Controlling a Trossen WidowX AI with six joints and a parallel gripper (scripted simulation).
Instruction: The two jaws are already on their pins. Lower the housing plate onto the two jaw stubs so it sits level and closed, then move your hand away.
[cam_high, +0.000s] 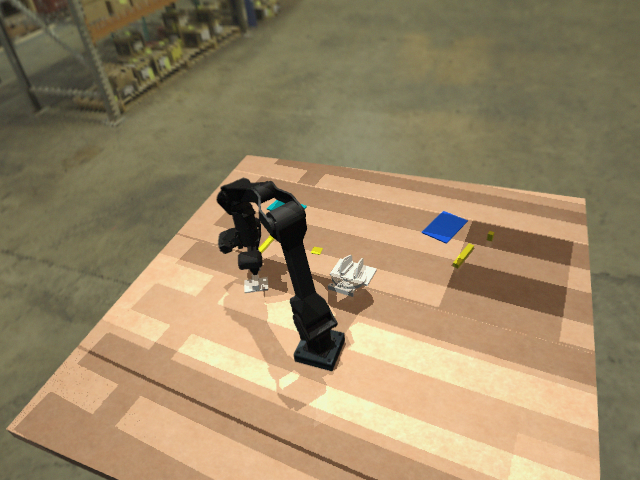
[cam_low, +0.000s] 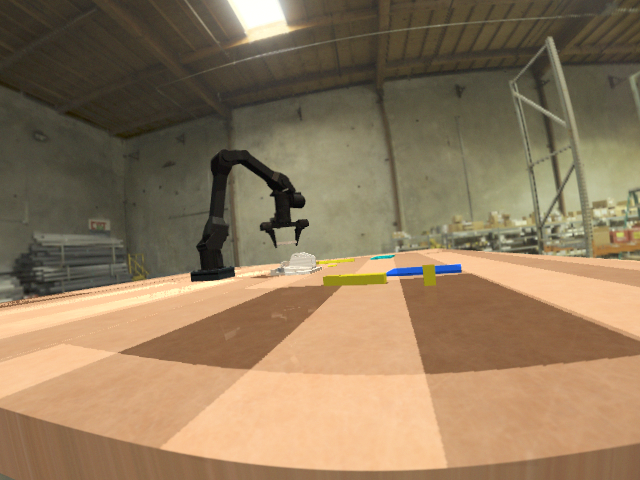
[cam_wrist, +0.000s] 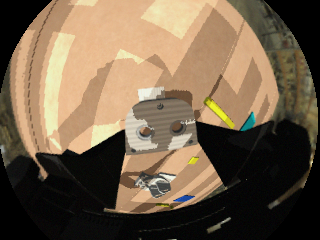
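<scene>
Housing plate: the grey-white plate (cam_high: 256, 284) (cam_low: 286, 242) (cam_wrist: 161, 120) hangs between my fingertips, raised above the wooden tabletop (cam_high: 439, 372) (cam_low: 330, 413) (cam_wrist: 120, 30) and well apart from its likely destination.
My gripper (cam_high: 253, 273) (cam_low: 286, 244) (cam_wrist: 159, 128): closed on the plate's opposite edges, fingers wide because the plate is wide.
White assembly (cam_high: 353, 279) (cam_low: 300, 266) (cam_wrist: 155, 185): sits on the tabletop, to the right of my plate in the top view, past the arm's upright link. The wrist camera places it below the plate's straight edge, between my fingers.
Long axis: the plate's longer side runs from one finger to the other, its two large holes side by side along it.
Upright fins: a pair stands on the assembly, presumably the jaws; their stubs are too small to make out.
Plate's tilt: near level in the exterior view.
Coming move: by my judgement, a sideways carry towards the assembly, staying high over the fins, then a turn to match holes to stubs before lowering.
Risk: a skewed descent could catch one stub first and leave the plate tipped.
</scene>
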